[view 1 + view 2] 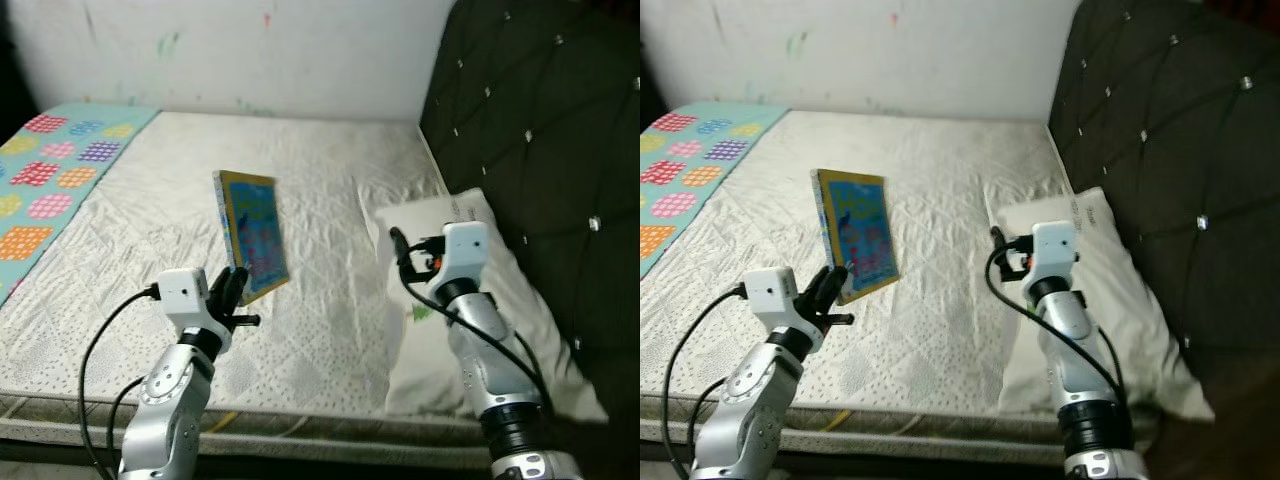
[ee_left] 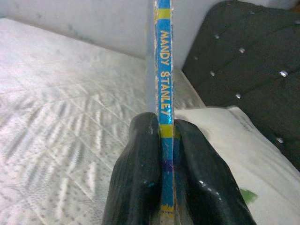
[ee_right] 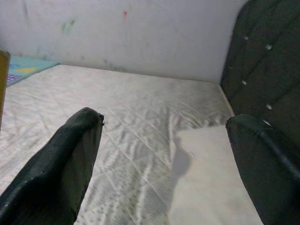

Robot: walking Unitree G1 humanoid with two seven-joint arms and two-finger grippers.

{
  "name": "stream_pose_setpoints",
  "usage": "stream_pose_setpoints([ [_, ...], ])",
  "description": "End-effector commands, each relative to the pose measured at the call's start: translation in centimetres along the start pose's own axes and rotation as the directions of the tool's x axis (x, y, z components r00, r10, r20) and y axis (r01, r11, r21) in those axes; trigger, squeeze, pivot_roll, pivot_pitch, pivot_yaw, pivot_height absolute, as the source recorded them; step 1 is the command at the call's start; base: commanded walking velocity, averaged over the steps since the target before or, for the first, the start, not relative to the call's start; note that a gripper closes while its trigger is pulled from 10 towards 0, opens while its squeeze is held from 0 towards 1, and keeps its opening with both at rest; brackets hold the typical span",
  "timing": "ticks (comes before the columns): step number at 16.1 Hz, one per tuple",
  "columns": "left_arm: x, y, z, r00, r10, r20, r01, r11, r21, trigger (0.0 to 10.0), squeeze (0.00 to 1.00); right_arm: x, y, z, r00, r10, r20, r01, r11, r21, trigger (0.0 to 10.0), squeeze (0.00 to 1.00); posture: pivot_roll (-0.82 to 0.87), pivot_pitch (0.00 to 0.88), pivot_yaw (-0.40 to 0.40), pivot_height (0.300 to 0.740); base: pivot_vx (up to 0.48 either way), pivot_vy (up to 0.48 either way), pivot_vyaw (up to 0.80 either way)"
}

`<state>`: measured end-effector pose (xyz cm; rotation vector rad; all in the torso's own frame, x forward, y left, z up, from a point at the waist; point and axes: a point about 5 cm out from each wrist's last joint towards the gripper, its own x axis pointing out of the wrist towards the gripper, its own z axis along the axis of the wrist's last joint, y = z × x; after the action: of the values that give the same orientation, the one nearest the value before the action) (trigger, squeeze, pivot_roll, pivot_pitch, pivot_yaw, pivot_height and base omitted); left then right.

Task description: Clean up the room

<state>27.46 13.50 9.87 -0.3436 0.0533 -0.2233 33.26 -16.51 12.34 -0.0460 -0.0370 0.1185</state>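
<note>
The left gripper [image 1: 232, 290] is clamped on the lower edge of a thin blue and yellow children's picture book [image 1: 252, 236], holding it upright above the white quilted mattress [image 1: 320, 180]. In the left wrist view the two black fingers [image 2: 140, 178] pinch the book's blue spine from either side, low down near one end, so most of the cover stands free above the grip. Seen from the head, the book sits near the centre of the bed, with a blanket of coloured patches [image 1: 50, 180] at about ten o'clock from it and a white pillow [image 1: 470, 300] at about four o'clock, lying against the dark tufted headboard [image 1: 540, 120].

The right gripper [image 3: 164, 136] hangs above the pillow's inner edge with its fingers spread wide apart, holding nothing.

The main risk I see is the hold itself. It is narrow and near one end of a tall, flat thing, so a quick swing or turn of the arm could let the book pivot between the pads, or slip out and drop back on the bed. The free cover might also fan open and catch the mattress if the arm dips. The right arm is near enough to get in the way if the book is carried towards three o'clock.
</note>
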Motion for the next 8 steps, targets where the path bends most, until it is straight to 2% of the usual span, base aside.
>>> stream_pose_setpoints([
  [1, 0.36, -0.54, 0.94, 0.999, -0.032, 0.036, 0.032, 0.999, 0.019, 10.0, 0.00, 0.19, 0.15, 0.15, 1.000, -0.002, 0.005, 0.002, 1.000, 0.006, 10.0, 0.00, -0.05, 0.000, -0.011, 0.740, 0.000, 0.000, 0.00],
  [8, 0.33, -0.88, 1.11, 0.996, -0.070, 0.049, 0.069, 0.997, 0.017, 10.0, 0.00, 0.23, 0.25, 0.14, 1.000, 0.001, 0.007, -0.001, 1.000, 0.003, 10.0, 0.00, -0.05, 0.000, -0.005, 0.740, 0.000, 0.000, 0.00],
])
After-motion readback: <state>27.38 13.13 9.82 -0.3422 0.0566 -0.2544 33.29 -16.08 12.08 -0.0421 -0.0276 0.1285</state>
